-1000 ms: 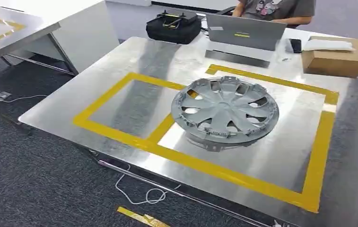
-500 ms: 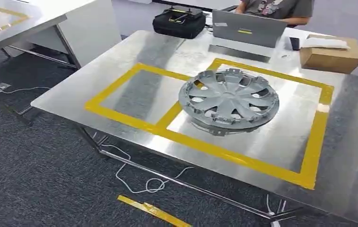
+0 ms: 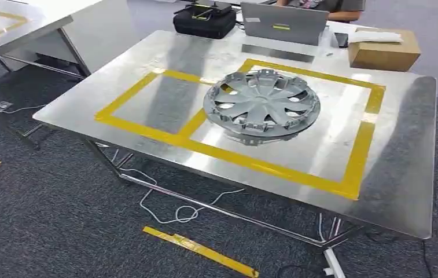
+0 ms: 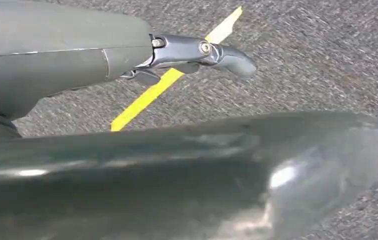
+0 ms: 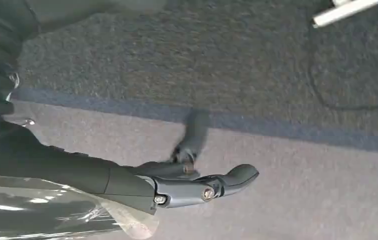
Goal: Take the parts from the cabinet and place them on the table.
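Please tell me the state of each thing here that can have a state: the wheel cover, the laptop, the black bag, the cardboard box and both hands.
wheel cover: lying flat on the table, across the yellow tape
laptop: open
black bag: closed, on the far desk
cardboard box: closed, white item on top
left hand: holds nothing
right hand: holds nothing

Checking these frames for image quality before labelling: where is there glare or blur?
Head view: sharp, with bright glare on the metal table right of the hubcap. Left wrist view: carpet streaked with motion blur, a shiny out-of-focus surface close up. Right wrist view: carpet soft.
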You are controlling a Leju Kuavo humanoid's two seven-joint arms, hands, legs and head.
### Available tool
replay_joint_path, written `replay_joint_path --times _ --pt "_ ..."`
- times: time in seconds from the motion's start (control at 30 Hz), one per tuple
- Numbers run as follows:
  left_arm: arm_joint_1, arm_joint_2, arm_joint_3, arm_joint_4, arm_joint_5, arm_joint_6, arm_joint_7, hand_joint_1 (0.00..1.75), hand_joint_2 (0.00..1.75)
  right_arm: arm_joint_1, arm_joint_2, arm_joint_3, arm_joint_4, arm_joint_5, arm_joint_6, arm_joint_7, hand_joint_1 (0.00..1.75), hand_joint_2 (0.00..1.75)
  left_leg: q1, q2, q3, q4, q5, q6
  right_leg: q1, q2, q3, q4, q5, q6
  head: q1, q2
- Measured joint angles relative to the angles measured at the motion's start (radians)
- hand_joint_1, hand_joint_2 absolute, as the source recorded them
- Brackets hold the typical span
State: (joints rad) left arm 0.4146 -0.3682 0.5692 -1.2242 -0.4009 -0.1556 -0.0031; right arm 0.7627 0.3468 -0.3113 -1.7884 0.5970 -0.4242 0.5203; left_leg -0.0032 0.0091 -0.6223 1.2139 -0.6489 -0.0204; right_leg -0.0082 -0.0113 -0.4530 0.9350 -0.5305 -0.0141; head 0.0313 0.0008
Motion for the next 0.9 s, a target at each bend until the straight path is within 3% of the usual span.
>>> replay_joint_path --times 0.03,0.07,0.1,0.17,0.2,0.23,0.27,0.3,0.37,0.4,0.43,0.5,0.53,0.57,0.6,0.67,0.7,0.73,0.77,0.87,0.9 --pt "-0.003 0.000 0.000 0.003 -0.001 0.000 0.000 0.00 0.00 -0.003 0.000 0.000 0.008 -0.001 0.000 -0.002 0.00 1.75 0.003 0.000 -0.006 0.057 -0.016 -0.003 0.000 -0.001 -0.013 0.003 0.008 0.001 0.000 0.000" --pt "-0.005 0.000 0.000 0.006 -0.004 0.000 -0.001 0.00 0.00 -0.006 0.000 -0.001 0.015 -0.001 0.000 -0.003 0.00 1.75 0.005 0.000 0.003 0.072 -0.001 -0.006 0.000 -0.002 -0.026 0.008 0.016 0.003 0.000 0.000" --pt "-0.006 0.000 0.000 0.008 -0.005 0.000 -0.001 0.00 0.00 -0.008 0.000 -0.002 0.021 -0.002 0.000 -0.003 0.00 1.75 0.009 -0.001 0.030 0.049 0.033 -0.006 -0.001 -0.001 -0.033 0.015 0.022 0.004 0.000 0.000" --pt "-0.007 0.000 0.000 0.008 -0.004 -0.002 -0.002 0.00 0.00 -0.005 0.000 0.000 0.022 -0.004 0.026 0.010 0.00 1.75 0.013 -0.002 0.135 -0.109 0.108 -0.004 -0.001 0.002 -0.057 0.031 0.031 0.011 0.000 0.000" --pt "-0.005 0.000 0.000 0.007 -0.002 -0.005 -0.002 0.00 0.00 -0.001 0.000 0.000 0.019 -0.014 0.052 0.027 0.00 1.75 0.013 -0.007 0.187 -0.196 0.124 0.000 -0.002 0.003 -0.067 0.035 0.034 0.015 -0.001 0.000" --pt "-0.005 0.000 0.000 0.007 0.001 -0.008 0.004 0.00 0.00 -0.001 0.000 0.000 0.019 -0.029 0.086 0.050 0.00 1.75 0.009 -0.013 0.208 -0.242 0.115 0.005 0.003 0.002 -0.076 0.045 0.038 0.021 0.000 0.000" --pt "-0.004 0.000 0.000 0.007 -0.001 -0.009 0.006 0.00 0.00 -0.002 0.000 0.000 0.019 -0.052 0.115 0.068 0.00 1.75 0.008 -0.013 0.210 -0.256 0.111 0.011 0.002 0.002 -0.080 0.046 0.050 0.028 0.002 0.000" --pt "-0.004 0.000 0.001 0.008 -0.007 -0.009 0.006 0.00 0.00 -0.004 0.000 -0.001 0.022 -0.094 0.149 0.088 0.00 0.00 0.005 -0.013 0.205 -0.255 0.114 0.014 0.000 0.002 -0.085 0.043 0.059 0.033 -0.001 0.000" --pt "-0.011 0.000 0.003 0.008 -0.029 -0.015 -0.009 0.00 0.00 -0.013 0.000 -0.010 0.033 -0.195 0.229 0.098 0.00 0.00 0.004 -0.010 0.189 -0.268 0.130 0.030 0.000 0.003 -0.096 0.038 0.074 0.047 0.000 0.000" --pt "-0.022 0.000 0.008 0.011 -0.045 -0.023 -0.027 0.00 0.00 -0.029 0.000 -0.023 0.052 -0.256 0.283 0.079 0.00 0.00 0.009 -0.006 0.189 -0.288 0.132 0.038 -0.003 0.007 -0.109 0.051 0.039 0.049 0.001 0.000" --pt "-0.032 0.000 0.016 0.015 -0.058 -0.032 -0.037 0.00 0.00 -0.052 0.000 -0.040 0.078 -0.305 0.334 0.058 0.00 0.00 0.008 -0.005 0.172 -0.283 0.142 0.052 -0.003 0.008 -0.133 0.091 -0.015 0.052 0.008 0.000" --pt "-0.044 0.000 0.032 0.021 -0.078 -0.047 -0.048 0.00 0.00 -0.095 0.000 -0.073 0.127 -0.354 0.429 0.015 0.00 0.00 0.002 0.002 0.149 -0.281 0.158 0.058 -0.004 0.009 -0.170 0.238 -0.118 0.056 0.011 0.000" --pt "-0.051 0.000 0.040 0.025 -0.084 -0.055 -0.050 0.00 0.00 -0.113 0.000 -0.090 0.148 -0.360 0.456 0.000 0.00 0.00 -0.003 0.005 0.137 -0.280 0.168 0.061 -0.004 0.009 -0.181 0.310 -0.144 0.057 0.009 0.000" --pt "-0.059 0.000 0.050 0.031 -0.095 -0.063 -0.052 0.00 0.00 -0.128 0.001 -0.104 0.170 -0.360 0.487 -0.014 0.00 0.00 -0.007 0.007 0.124 -0.277 0.177 0.062 -0.003 0.009 -0.178 0.346 -0.135 0.057 0.010 0.000" --pt "-0.067 0.000 0.061 0.037 -0.108 -0.072 -0.055 0.00 0.00 -0.144 0.001 -0.120 0.196 -0.353 0.527 -0.029 0.00 0.00 -0.010 0.008 0.111 -0.274 0.186 0.062 -0.003 0.009 -0.155 0.337 -0.098 0.055 0.009 0.000" --pt "-0.083 0.000 0.081 0.050 -0.126 -0.083 -0.062 0.00 0.00 -0.180 0.001 -0.154 0.247 -0.328 0.588 -0.058 0.00 0.00 -0.013 0.008 0.080 -0.259 0.200 0.060 0.000 0.009 -0.063 0.214 -0.013 0.047 0.010 0.000" --pt "-0.092 0.000 0.092 0.058 -0.133 -0.084 -0.069 0.00 0.00 -0.203 0.001 -0.176 0.274 -0.307 0.618 -0.083 0.00 0.00 -0.013 0.008 0.067 -0.250 0.206 0.058 0.004 0.009 0.003 0.115 -0.002 0.038 0.010 0.000" --pt "-0.100 -0.002 0.099 0.068 -0.133 -0.083 -0.080 0.00 0.00 -0.229 0.001 -0.197 0.304 -0.290 0.643 -0.110 0.00 0.00 -0.016 0.007 0.058 -0.242 0.213 0.053 0.009 0.008 0.057 0.021 -0.037 0.030 0.010 0.000" --pt "-0.106 -0.001 0.105 0.077 -0.135 -0.081 -0.087 0.00 0.00 -0.252 0.000 -0.216 0.332 -0.279 0.659 -0.134 0.00 0.00 -0.015 0.008 0.053 -0.241 0.222 0.048 0.008 0.007 0.085 -0.021 -0.046 0.030 0.008 0.000" --pt "-0.117 0.002 0.120 0.102 -0.138 -0.076 -0.098 0.00 0.00 -0.291 0.000 -0.259 0.397 -0.262 0.680 -0.160 0.00 0.00 -0.011 0.008 0.044 -0.243 0.249 0.031 0.013 0.008 0.055 -0.019 -0.029 0.018 0.011 0.000" --pt "-0.119 0.005 0.128 0.107 -0.138 -0.073 -0.100 0.00 0.00 -0.301 0.001 -0.268 0.420 -0.258 0.690 -0.170 0.00 0.00 -0.009 0.001 0.035 -0.232 0.235 0.027 0.003 0.000 0.046 -0.025 -0.013 0.012 0.011 0.000"
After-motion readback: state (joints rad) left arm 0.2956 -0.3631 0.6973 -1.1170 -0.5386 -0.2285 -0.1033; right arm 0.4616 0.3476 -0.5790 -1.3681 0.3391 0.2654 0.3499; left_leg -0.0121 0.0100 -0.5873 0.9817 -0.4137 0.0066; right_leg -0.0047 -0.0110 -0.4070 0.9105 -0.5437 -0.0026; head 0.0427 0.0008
